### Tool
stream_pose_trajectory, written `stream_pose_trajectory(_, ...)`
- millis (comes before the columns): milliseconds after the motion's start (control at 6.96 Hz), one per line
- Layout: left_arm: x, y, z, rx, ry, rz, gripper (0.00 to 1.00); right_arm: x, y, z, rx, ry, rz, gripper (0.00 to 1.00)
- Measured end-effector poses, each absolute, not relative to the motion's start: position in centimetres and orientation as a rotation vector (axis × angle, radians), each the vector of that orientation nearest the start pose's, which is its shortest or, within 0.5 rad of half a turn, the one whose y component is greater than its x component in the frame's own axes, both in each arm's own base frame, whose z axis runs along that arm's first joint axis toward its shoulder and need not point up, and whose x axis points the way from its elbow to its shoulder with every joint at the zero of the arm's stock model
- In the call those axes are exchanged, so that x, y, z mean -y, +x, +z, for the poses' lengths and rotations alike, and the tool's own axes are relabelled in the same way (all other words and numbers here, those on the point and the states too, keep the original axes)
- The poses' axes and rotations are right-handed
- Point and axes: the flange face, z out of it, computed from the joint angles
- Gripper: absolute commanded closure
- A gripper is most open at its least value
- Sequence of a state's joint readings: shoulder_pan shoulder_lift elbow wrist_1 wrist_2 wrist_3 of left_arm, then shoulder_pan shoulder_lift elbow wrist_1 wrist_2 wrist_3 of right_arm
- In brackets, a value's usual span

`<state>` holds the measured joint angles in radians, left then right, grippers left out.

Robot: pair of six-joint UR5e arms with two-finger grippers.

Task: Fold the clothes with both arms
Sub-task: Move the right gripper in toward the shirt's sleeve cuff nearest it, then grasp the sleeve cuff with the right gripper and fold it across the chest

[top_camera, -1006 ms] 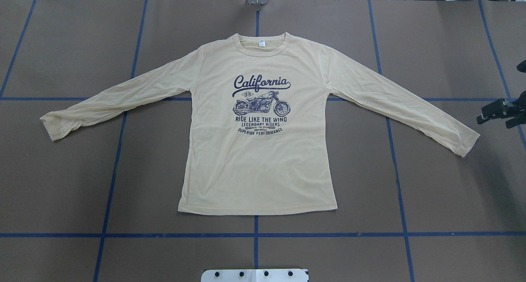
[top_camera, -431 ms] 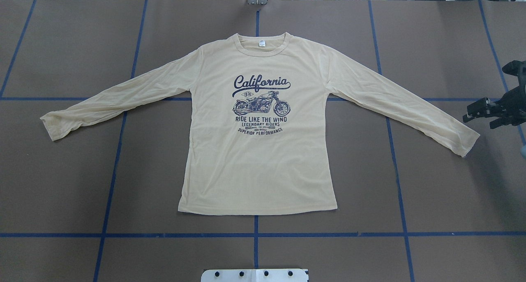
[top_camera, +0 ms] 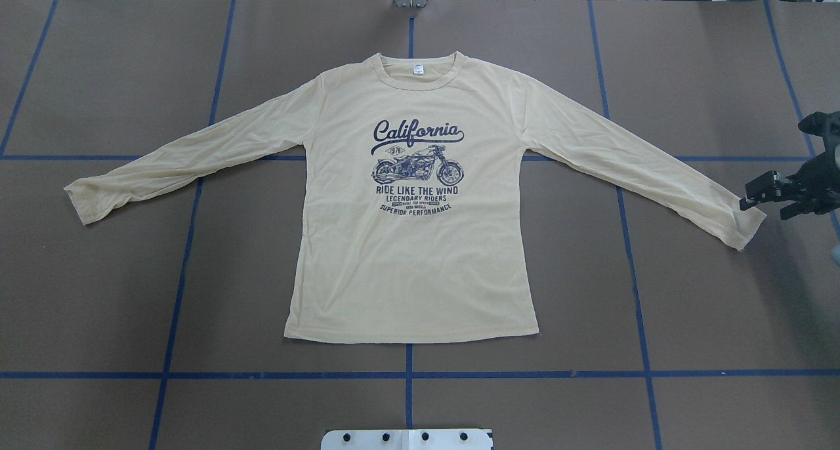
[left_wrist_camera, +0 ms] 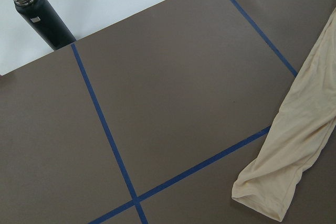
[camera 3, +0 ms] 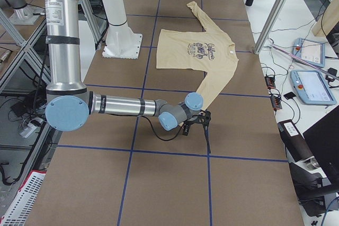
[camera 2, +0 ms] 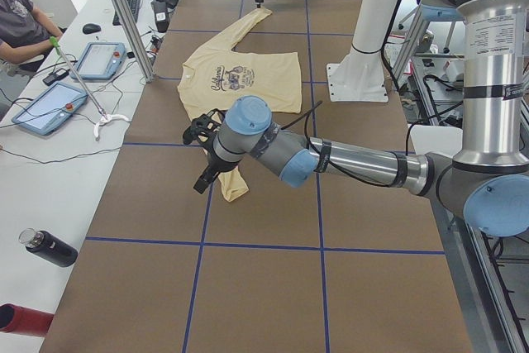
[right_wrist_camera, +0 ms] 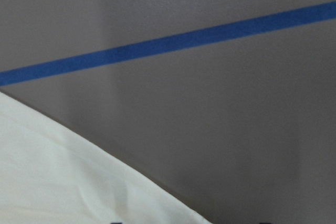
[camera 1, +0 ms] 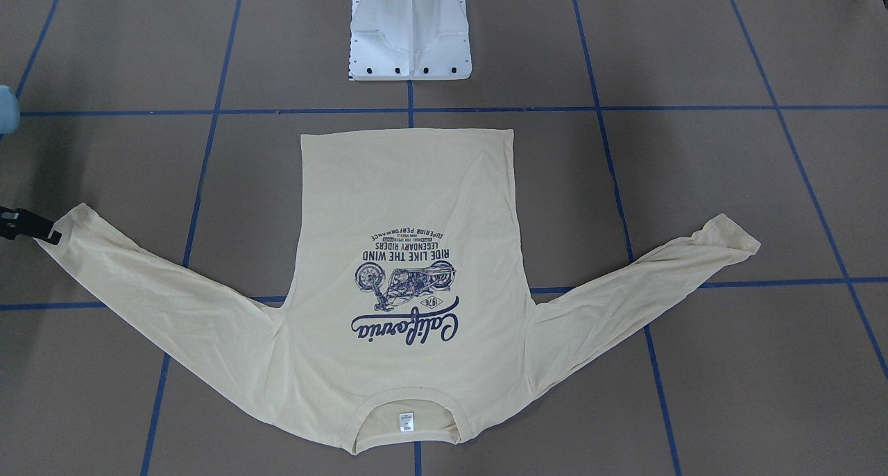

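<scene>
The cream-yellow long-sleeved shirt (top_camera: 407, 260) lies flat with its print up and both sleeves spread; the front-facing view shows it too (camera 1: 409, 184). My right gripper (top_camera: 761, 204) hovers at the table's right edge, right at the right sleeve cuff (top_camera: 745, 227). It is open with the cuff's edge between its fingers. The same gripper (camera 1: 31, 227) meets the cuff's edge in the front-facing view. Only the left exterior view shows my left gripper (camera 2: 202, 159), near the left sleeve cuff (camera 2: 233, 186), and I cannot tell its state. The left wrist view shows that cuff (left_wrist_camera: 268, 192).
Blue tape lines (top_camera: 407, 374) grid the brown table cover. The white pedestal base (camera 1: 409, 32) stands behind the shirt's hem. A black bottle (left_wrist_camera: 39, 17) lies off the table's left end. A seated person (camera 2: 21, 22) and touch panels (camera 2: 50, 109) are on the far side.
My right gripper has moved down at the right sleeve cuff. The shirt has not moved.
</scene>
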<state>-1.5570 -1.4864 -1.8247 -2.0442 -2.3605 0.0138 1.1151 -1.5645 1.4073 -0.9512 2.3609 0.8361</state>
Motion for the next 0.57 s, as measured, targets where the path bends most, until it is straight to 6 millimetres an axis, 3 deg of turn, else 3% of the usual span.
stream_pose_trajectory(287,47.3,-5.6,51.5,-0.766,0.608,0.268,0.0,48.3,-17.0,67.4,0.877,-0.159,0.223,1.0)
stream_pose_trajectory(575,47.3,-5.6,51.3,-0.774,0.602,0.241,0.0,48.7,-17.4,66.2,0.907,-0.175,0.228,1.0)
